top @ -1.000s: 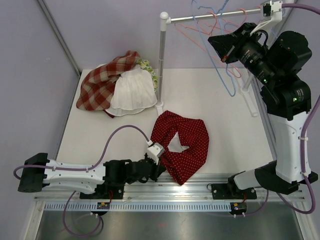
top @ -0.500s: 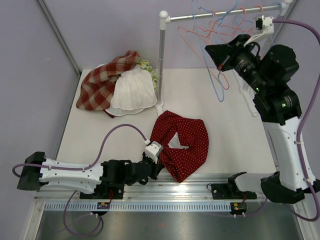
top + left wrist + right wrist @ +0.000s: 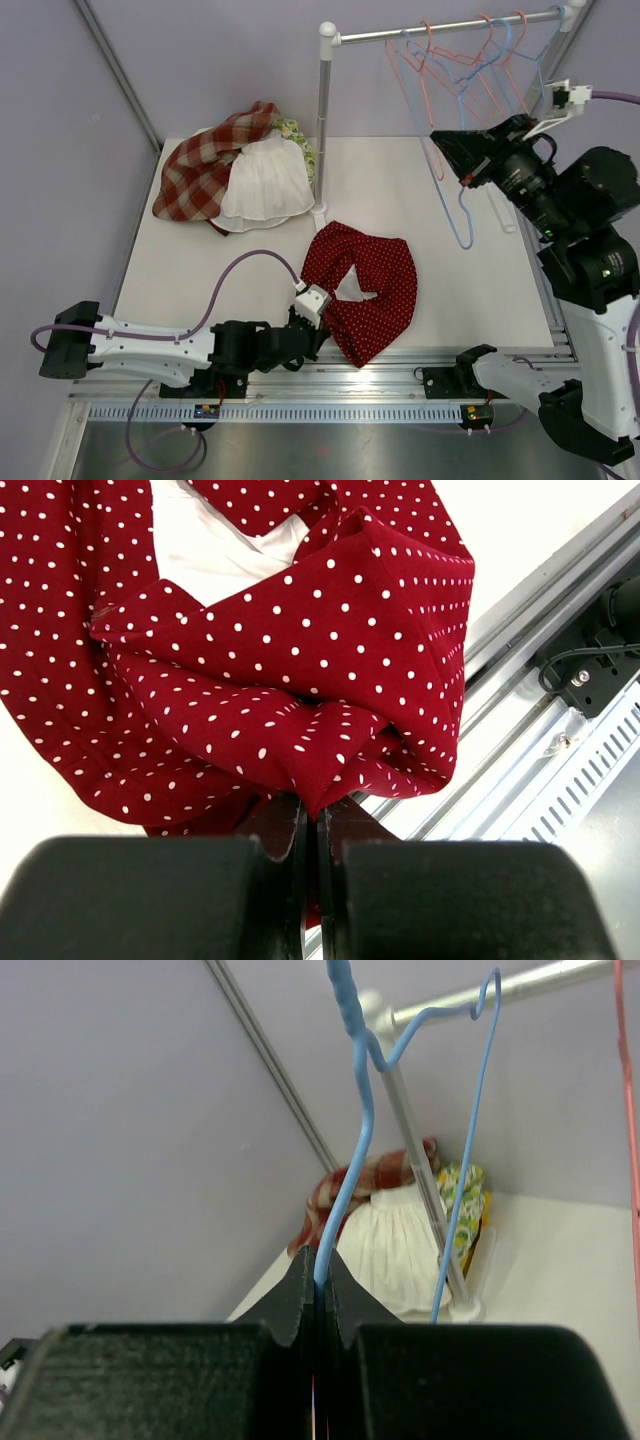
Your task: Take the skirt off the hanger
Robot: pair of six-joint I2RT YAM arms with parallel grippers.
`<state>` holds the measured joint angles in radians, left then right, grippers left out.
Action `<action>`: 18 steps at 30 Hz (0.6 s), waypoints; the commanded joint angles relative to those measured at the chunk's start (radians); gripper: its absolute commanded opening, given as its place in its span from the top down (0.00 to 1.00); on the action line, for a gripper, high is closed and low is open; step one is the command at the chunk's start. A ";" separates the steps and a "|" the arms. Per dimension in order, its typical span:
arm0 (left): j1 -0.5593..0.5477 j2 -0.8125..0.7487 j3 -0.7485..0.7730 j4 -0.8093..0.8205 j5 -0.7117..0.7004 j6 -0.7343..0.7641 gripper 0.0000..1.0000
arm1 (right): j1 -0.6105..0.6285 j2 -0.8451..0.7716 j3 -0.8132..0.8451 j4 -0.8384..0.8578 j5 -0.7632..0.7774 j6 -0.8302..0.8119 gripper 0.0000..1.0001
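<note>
- Red polka-dot fabric marks the skirt (image 3: 362, 288), which lies crumpled in a loose ring on the white table (image 3: 450, 290), near the front edge and well apart from the hangers.
- Through the gap in the middle of the ring, the skirt's white lining shows.
- The left gripper (image 3: 316, 334) sits low at the skirt's near-left corner. In the left wrist view its black fingers (image 3: 290, 830) are pressed together on a pointed fold of the skirt (image 3: 300, 680).
- Just beyond that corner runs the ribbed aluminium mounting rail (image 3: 380, 375) that carries both arm bases.
- The right gripper (image 3: 452, 160) is raised high over the table's right side, beside the rack.
- In the right wrist view its jaws are shut on the thin blue wire hanger (image 3: 357, 1130), the wire running up from between the fingertips of the right gripper (image 3: 316, 1282).
- That blue wire hanger (image 3: 462, 200) carries no garment, and its lower loop dangles below the gripper.
- Above it, the silver metal bar (image 3: 440, 28) spans from the white upright post (image 3: 324, 120) to the right edge, with pink wire hangers (image 3: 490, 60) hooked over it.
- At the table's far-left corner sits a heap of clothes: a red-and-cream plaid garment (image 3: 200, 165), a white pleated garment (image 3: 265, 185) lying against it, and a scrap of yellow floral cloth (image 3: 295, 135) behind.
</note>
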<state>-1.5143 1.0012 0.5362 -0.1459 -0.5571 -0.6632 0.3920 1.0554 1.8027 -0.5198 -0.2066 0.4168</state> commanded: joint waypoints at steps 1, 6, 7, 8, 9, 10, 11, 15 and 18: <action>-0.014 -0.004 0.028 0.068 -0.036 -0.015 1.00 | -0.001 -0.001 -0.124 -0.014 -0.043 0.062 1.00; -0.018 -0.027 0.007 0.068 -0.050 -0.026 1.00 | -0.001 -0.008 -0.212 0.000 -0.047 0.091 1.00; -0.018 -0.030 0.007 0.068 -0.050 -0.027 1.00 | -0.001 0.006 -0.223 0.006 -0.044 0.089 1.00; -0.020 -0.030 0.007 0.068 -0.050 -0.026 1.00 | -0.001 0.015 -0.223 0.018 -0.039 0.083 1.00; -0.020 -0.030 0.007 0.068 -0.050 -0.026 1.00 | -0.001 0.041 -0.218 0.026 -0.039 0.077 1.00; -0.020 -0.029 0.007 0.068 -0.052 -0.026 1.00 | 0.001 0.057 -0.212 0.044 -0.034 0.070 1.00; -0.021 -0.027 0.007 0.068 -0.053 -0.027 1.00 | 0.001 0.075 -0.200 0.050 -0.030 0.062 1.00; -0.027 -0.032 0.007 0.069 -0.056 -0.032 1.00 | -0.001 0.234 -0.065 0.096 -0.024 0.027 1.00; -0.034 -0.039 0.007 0.052 -0.060 -0.039 1.00 | -0.001 0.366 0.085 0.089 -0.004 -0.013 1.00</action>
<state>-1.5372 0.9936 0.5362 -0.1402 -0.5667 -0.6781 0.3920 1.3205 1.7401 -0.5156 -0.2264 0.4549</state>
